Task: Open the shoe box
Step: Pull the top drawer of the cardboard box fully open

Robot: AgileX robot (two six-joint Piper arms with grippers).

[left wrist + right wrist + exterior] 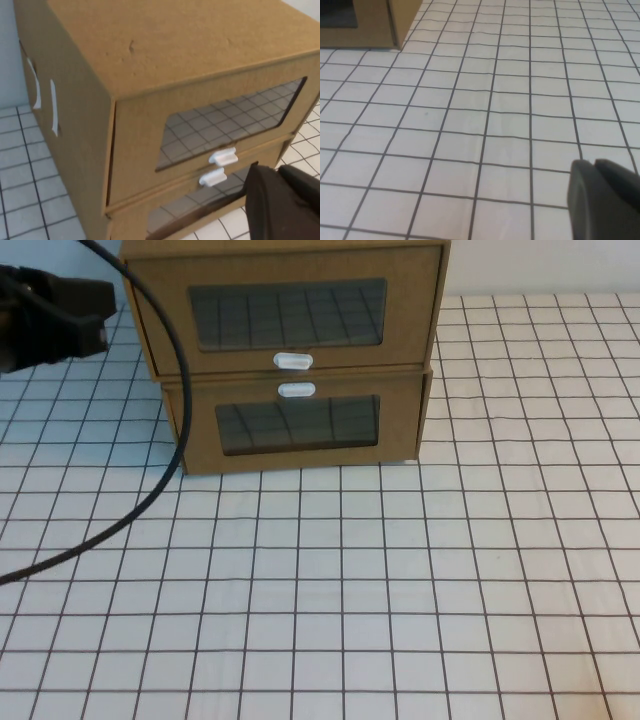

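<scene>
High view: the shoe box [410, 320], two stacked cardboard drawers, is seen at upper centre of the gridded worktop [400, 590]. The left gripper [277, 172] is placed off to the left of the box, away from both handles, fingers clenched and empty. The right gripper [595, 167], likewise clenched, is parked over bare worktop. The fingers should be released, closed on one handle, then drawn straight outward.

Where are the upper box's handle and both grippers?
upper handle [292, 361]: high view, handle's middle.
left gripper [274, 170]: left wrist view, tip, away from lower handle [212, 176].
right gripper [591, 165]: right wrist view, shut tip, over table [470, 125].
</scene>
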